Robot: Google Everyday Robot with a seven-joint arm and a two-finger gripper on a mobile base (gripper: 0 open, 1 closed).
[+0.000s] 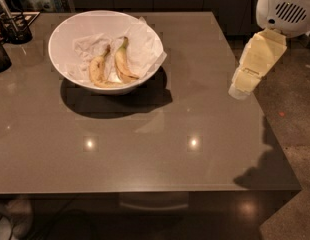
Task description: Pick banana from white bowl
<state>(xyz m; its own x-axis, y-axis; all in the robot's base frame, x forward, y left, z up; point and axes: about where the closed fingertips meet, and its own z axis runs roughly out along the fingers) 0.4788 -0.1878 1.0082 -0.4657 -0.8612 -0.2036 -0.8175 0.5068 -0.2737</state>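
Banana (123,64) lies in bowl (65,38), upper left; gripper (241,88) hangs upper right, well apart, grip state unclear.

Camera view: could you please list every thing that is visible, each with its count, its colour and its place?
table: one, grey-brown, glossy, fills most of the view.
white bowl: one, white, on the table, far left part.
banana: one, yellow with greenish stem, in the bowl, right side.
shorter banana: one, yellow with brown marks, in the bowl, left of the other.
paper: one crumpled sheet, white, lining the bowl under both bananas.
dark holder: one, black, far left corner.
floor: dark, speckled, right of the table.
robot housing: one, white, top right.
gripper: one, cream, over the table's right edge, far from the bowl.
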